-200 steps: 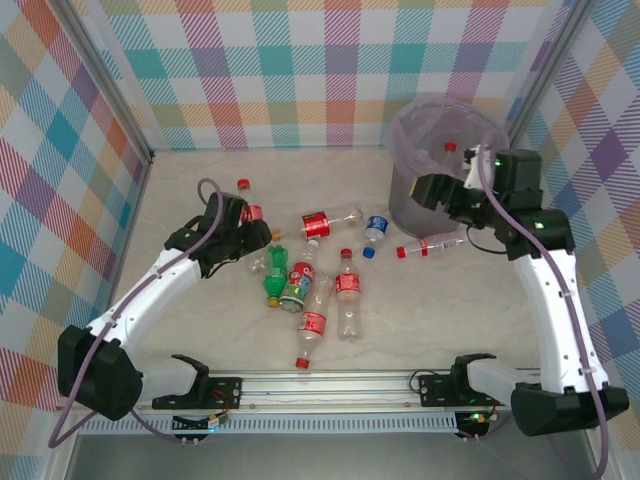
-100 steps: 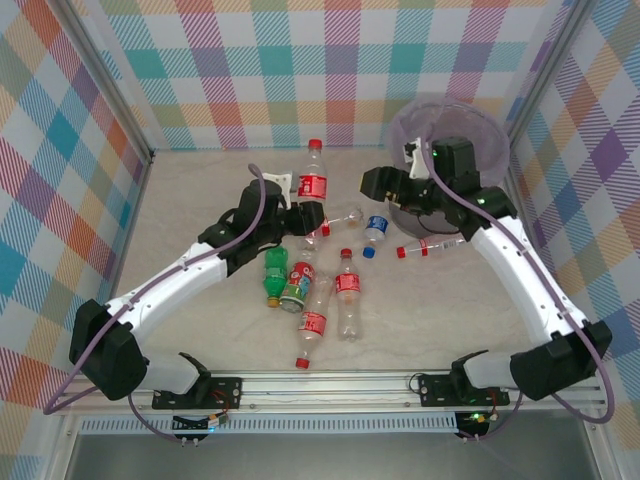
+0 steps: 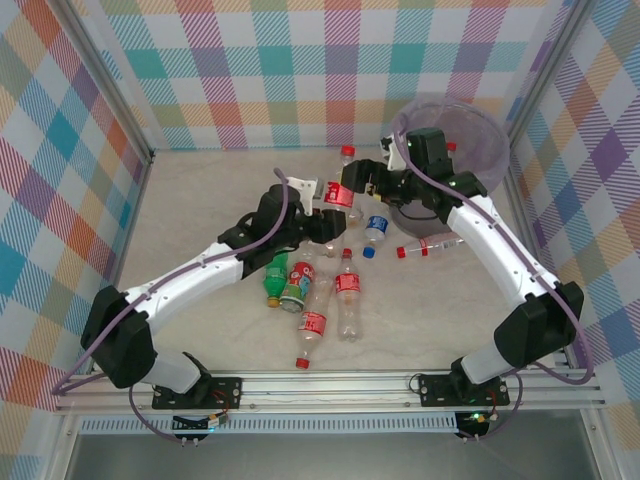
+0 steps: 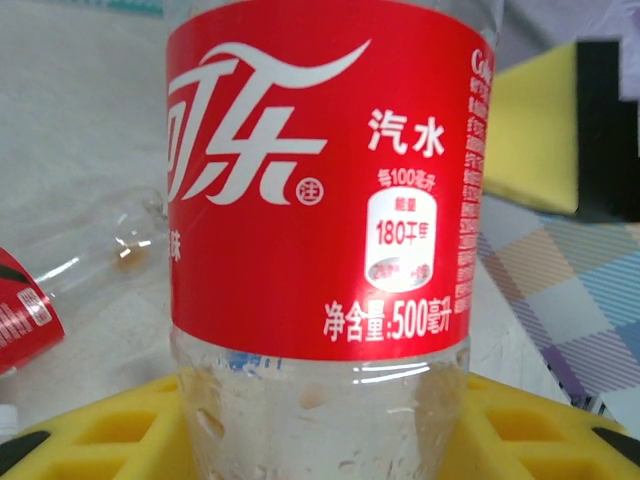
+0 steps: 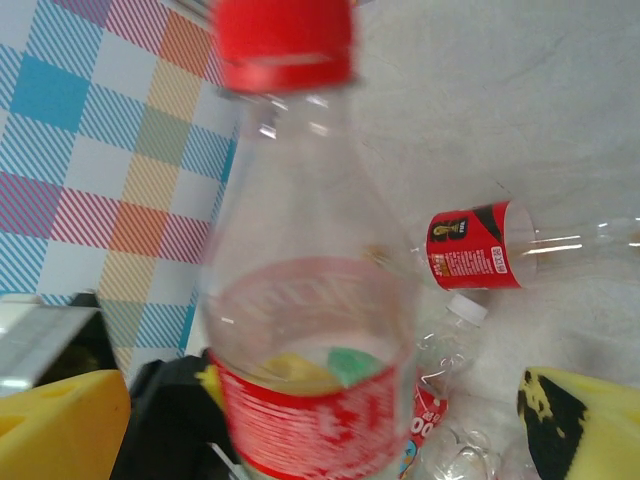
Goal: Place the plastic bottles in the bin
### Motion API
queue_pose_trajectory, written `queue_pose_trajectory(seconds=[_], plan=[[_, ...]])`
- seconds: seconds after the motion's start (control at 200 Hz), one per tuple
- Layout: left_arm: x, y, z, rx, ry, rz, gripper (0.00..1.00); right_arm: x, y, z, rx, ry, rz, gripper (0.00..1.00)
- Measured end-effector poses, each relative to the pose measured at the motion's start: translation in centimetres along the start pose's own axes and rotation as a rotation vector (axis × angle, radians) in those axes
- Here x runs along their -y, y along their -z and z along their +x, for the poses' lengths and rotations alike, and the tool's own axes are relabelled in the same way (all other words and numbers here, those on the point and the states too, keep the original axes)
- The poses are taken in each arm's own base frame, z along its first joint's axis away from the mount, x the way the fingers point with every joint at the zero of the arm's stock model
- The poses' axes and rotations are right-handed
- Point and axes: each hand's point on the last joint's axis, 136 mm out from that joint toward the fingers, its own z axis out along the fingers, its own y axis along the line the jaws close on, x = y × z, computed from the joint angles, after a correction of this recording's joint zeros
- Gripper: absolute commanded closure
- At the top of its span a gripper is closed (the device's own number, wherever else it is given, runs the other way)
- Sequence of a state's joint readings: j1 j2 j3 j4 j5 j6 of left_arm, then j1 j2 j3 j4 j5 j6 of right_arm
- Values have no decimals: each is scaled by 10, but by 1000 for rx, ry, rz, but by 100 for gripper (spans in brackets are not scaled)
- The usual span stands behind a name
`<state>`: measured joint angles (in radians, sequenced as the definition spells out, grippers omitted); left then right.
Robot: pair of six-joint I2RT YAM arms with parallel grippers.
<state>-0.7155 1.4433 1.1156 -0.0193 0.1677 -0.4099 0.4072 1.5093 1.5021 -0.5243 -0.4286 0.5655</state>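
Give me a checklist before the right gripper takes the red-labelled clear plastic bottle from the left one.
1. Left gripper grips the red-labelled clear plastic bottle: ok, yellow pads against both sides.
2. Right gripper open around it: ok, jaws apart, gaps showing.
3. Bottle upright, red cap on top: ok.
4. Round grey bin with lilac liner, mouth open: ok.
5. Room inside the bin: cannot tell.
6. Table cleared: not ok, other bottles lie on it.

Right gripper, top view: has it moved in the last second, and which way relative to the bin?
Yes. The right gripper has swung left, away from the bin, to the upright red-labelled bottle that the left gripper holds.
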Motion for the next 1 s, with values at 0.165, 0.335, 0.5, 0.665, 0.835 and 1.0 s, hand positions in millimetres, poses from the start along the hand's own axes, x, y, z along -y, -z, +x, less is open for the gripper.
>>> queue_pose_trajectory(seconds=[0.165,0.335,0.5,0.665,0.835,1.0], plan=[[9,-6,4,-6,-8,32,50,4,-6,-2,-3,-5,8,1],[19,-5,-4,25,-10,78,50,16,-23,-5,-24,-29,35,15],[15,-7,3,7,0,68,46,17,-28,-2,-42,-48,26,29],[14,-7,2,13,14,58,24,15,-29,-1,-44,-55,22,42],[16,-7,-5,43,30,63,0,21,-24,0,-57,-57,61,46],[17,2,-11,66,33,61,0,5,8,-34,25,14,85,46]])
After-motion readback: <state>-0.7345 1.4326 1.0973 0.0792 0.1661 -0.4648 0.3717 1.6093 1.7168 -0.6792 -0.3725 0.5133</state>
